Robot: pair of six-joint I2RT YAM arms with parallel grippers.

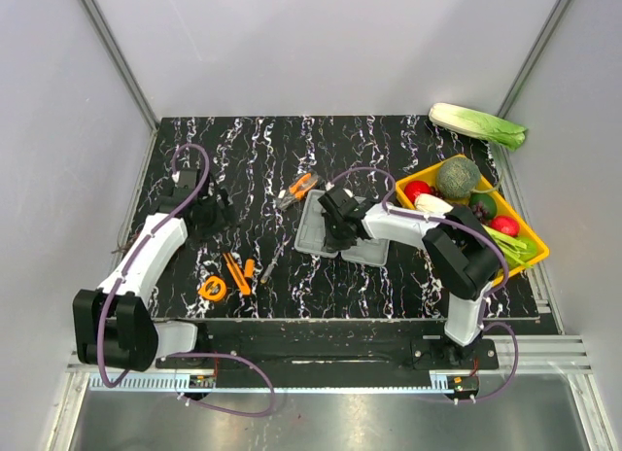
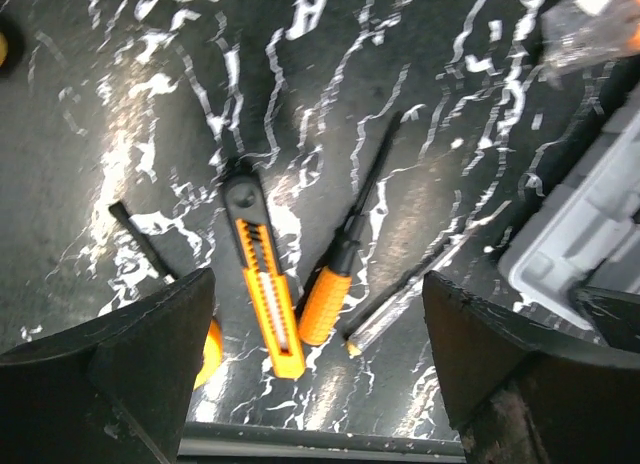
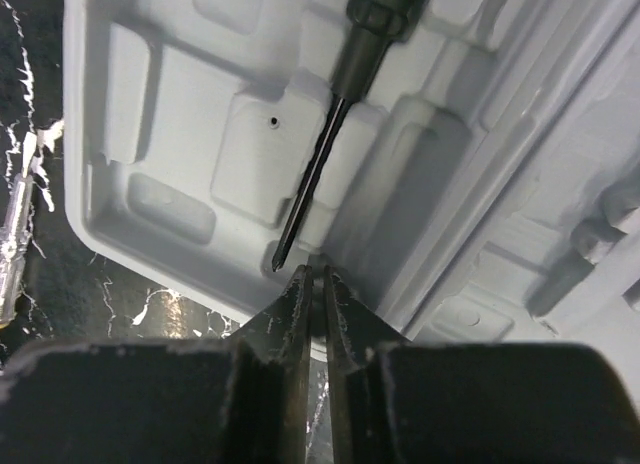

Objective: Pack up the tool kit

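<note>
Nearest me, the tape measure (image 1: 213, 289), utility knife (image 2: 262, 284) and orange-handled screwdriver (image 2: 335, 284) lie loose on the counter (image 1: 253, 150). My left hand (image 2: 315, 314) is spread wide above them, holding nothing. Mid-counter, the open grey case (image 3: 180, 134) holds one black screwdriver (image 3: 330, 134). My right hand (image 3: 312, 284) sits over it, fingers almost together, empty. Beyond, the pliers (image 1: 297, 190) wait. I judge packing barely begun.

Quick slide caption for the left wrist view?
Open left tool hovers over the utility knife and orange-handled screwdriver on the marbled table.
</note>
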